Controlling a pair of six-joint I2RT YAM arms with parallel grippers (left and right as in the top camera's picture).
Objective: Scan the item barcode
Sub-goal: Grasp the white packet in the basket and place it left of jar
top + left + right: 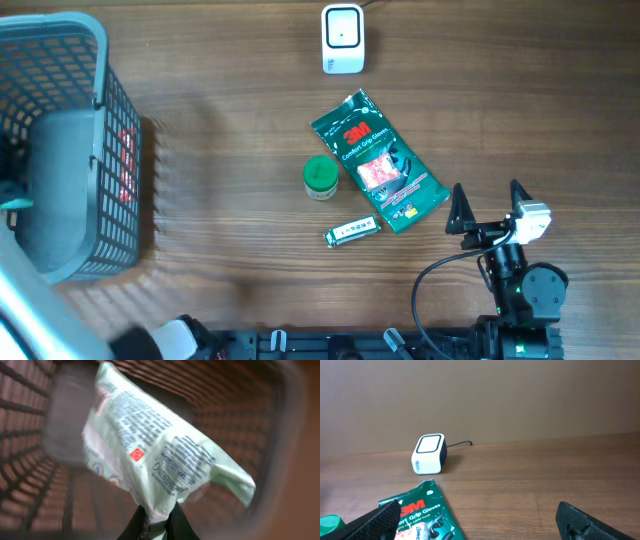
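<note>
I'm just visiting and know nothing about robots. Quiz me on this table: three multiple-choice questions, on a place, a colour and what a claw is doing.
1. Where is the white scanner?
A. in the basket
B. beside the robot's base
C. on the table's far side, beyond the glove packet

2. What colour is the round tub beside that packet?
A. green
B. red
C. white

3. What is the left gripper doing?
A. open, empty
B. shut on a pale green packet
C. shut on the scanner

Answers: C, the overhead view shows it past the packet; A, its top is green; B, the left wrist view shows it pinching the packet's edge.
</note>
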